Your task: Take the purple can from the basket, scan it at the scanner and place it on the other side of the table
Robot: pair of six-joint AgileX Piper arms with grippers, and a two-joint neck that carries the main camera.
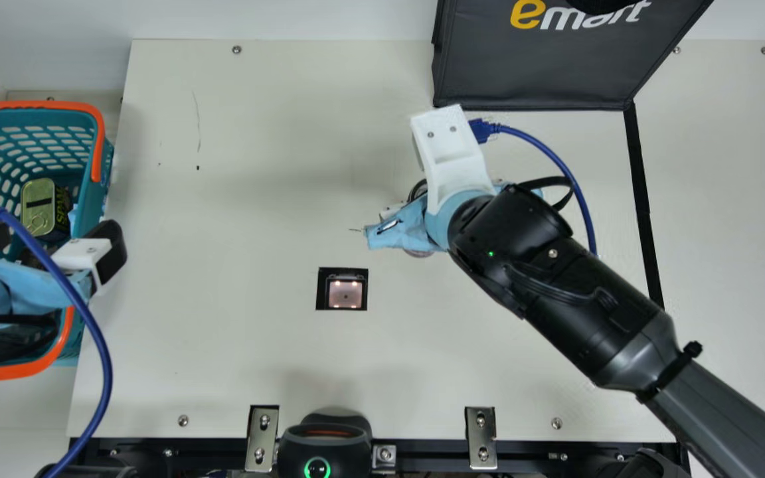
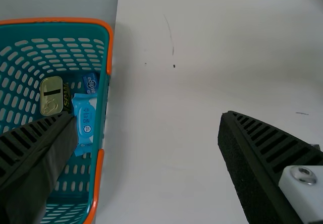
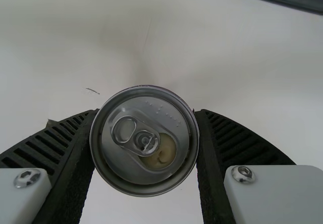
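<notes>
"How far along does the main view put us?"

"The purple can (image 1: 420, 254), if I read that rounded sliver rightly, is out of the teal plastic basket with the orange rim (image 1: 30, 105). It's under the black right arm (image 1: 522, 245), beyond the square, black-framed scanner (image 1: 345, 294) set in the cream tabletop (image 1: 236, 299). Pale blue cloth (image 1: 399, 226) hides most of it."

"Has it been scanned?"

"Can't tell. Placing it on the other side is left, I'd say."

"And the left wrist view?"

"The left arm's jaws stand wide apart, nothing between them. In the basket I see a gold-topped tin (image 2: 51, 95) and a blue-and-white packet (image 2: 85, 118); the basket's near part is cut off."

"The right wrist view?"

"The right arm's jaws are clamped on the can, its silver lid and ring tab facing the camera. Its purple side barely shows, and I can't make out whether its base touches the tabletop."
</notes>
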